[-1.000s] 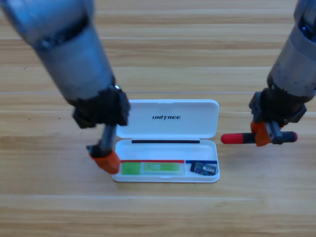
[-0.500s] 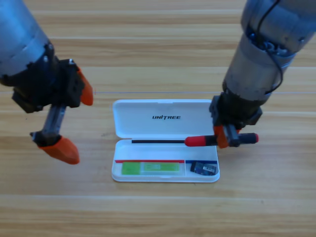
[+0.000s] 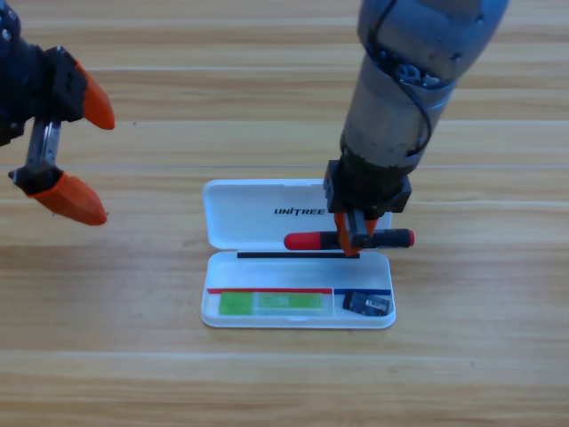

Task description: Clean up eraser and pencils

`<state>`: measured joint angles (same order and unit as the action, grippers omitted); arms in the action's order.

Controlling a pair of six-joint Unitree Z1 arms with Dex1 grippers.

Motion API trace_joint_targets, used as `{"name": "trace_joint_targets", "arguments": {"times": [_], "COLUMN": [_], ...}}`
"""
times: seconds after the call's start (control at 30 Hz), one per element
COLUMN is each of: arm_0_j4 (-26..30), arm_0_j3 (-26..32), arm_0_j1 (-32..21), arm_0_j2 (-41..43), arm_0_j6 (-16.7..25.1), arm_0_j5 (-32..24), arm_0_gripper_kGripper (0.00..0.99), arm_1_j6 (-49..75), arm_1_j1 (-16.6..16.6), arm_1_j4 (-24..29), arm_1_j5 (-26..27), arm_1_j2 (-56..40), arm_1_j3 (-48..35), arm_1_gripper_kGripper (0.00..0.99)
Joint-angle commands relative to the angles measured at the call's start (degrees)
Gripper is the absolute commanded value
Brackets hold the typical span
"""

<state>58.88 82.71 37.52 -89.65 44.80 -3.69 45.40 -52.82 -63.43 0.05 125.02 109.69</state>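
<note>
The white case (image 3: 222, 213) lies open at the table's middle. In its tray the flat green piece (image 3: 271, 302) lies at the left and the dark eraser (image 3: 368, 304) sits in the small right compartment. My right gripper (image 3: 353, 236) is over the case's hinge line, shut on the black pencil with red cap (image 3: 311, 240), which it holds level, crosswise above the case. At the left edge my left gripper (image 3: 84, 160) is open, holding nothing, well away from the case.
The right arm (image 3: 400, 98) slants down from the top over the case's lid. Bare wooden table (image 3: 480, 356) surrounds the case.
The right gripper carried the red-capped pencil leftward from beside the case to above its hinge. The left gripper drew back from the case's left end to the left edge.
</note>
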Motion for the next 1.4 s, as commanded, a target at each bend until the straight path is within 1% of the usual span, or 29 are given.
{"name": "trace_joint_targets", "arguments": {"times": [0.03, 0.2, 0.4, 0.43, 0.53, 0.73, 0.8, 0.87, 0.93, 1.03, 1.07, 1.1, 1.2, 1.23, 1.4], "arm_0_j4": [-3.33, -8.7, -15.2, -15.99, -17.31, -20.74, -21.26, -21.53, -22.23, -23.2, -23.9, -24.6, -27.86, -28.38, -29.44], "arm_0_j3": [-3.69, -6.42, -10.11, -10.55, -11.25, -12.13, -12.22, -12.22, -12.22, -12.04, -12.22, -12.39, -13.89, -14.24, -15.03], "arm_0_j1": [-4.39, -7.2, -10.36, -11.07, -12.91, -16.08, -16.78, -17.57, -18.19, -19.07, -19.24, -19.68, -20.47, -20.65, -20.74], "arm_0_j2": [-1.41, -2.64, -2.64, -2.64, -3.08, -4.31, -5.01, -5.63, -6.15, -7.56, -8.0, -8.35, -9.05, -9.32, -10.11], "arm_0_j6": [-0.24, -0.15, -0.32, -0.85, -0.94, -1.29, -0.85, 0.29, 1.08, 2.31, 3.37, 3.98, 3.63, 3.1, 3.02], "arm_0_j5": [-3.7, -7.56, -8.79, -8.97, -10.64, -11.61, -12.22, -14.16, -15.39, -17.14, -17.85, -18.29, -18.37, -18.37, -18.37], "arm_0_gripper_kGripper": [0.99, 0.99, 0.968, 0.946, 0.833, 0.604, 0.541, 0.426, 0.337, 0.135, 0.041, 0.0, 0.0, 0.0, 0.0], "arm_1_j6": [-1.98, -2.68, -2.95, -2.95, -2.95, -3.03, -2.95, -2.95, -2.95, -2.86, -2.86, -2.86, -2.86, -2.95, -2.95], "arm_1_j1": [-3.17, -3.7, -3.96, -3.96, -3.96, -3.87, -3.79, -3.52, -3.26, -3.0, -2.91, -2.91, -2.91, -2.91, -2.91], "arm_1_j4": [-4.25, -5.3, -5.48, -5.48, -5.48, -5.48, -5.48, -5.48, -5.48, -5.48, -5.48, -5.48, -5.48, -5.48, -5.48], "arm_1_j5": [-0.49, -0.93, -1.37, -1.46, -1.55, -1.99, -2.34, -2.51, -2.69, -2.78, -2.78, -2.78, -2.78, -2.78, -2.78], "arm_1_j2": [6.2, 8.4, 10.42, 10.78, 11.65, 13.24, 13.59, 13.94, 14.29, 14.47, 14.55, 14.64, 15.08, 15.26, 15.61], "arm_1_j3": [4.4, 6.51, 8.26, 8.53, 9.41, 10.9, 11.25, 11.69, 12.04, 12.22, 12.48, 12.75, 13.45, 13.63, 14.24], "arm_1_gripper_kGripper": [0.0, 0.0, 0.0, 0.0, 0.0, 0.0, 0.0, 0.0, 0.0, 0.0, 0.0, 0.0, 0.0, 0.0, 0.0]}}
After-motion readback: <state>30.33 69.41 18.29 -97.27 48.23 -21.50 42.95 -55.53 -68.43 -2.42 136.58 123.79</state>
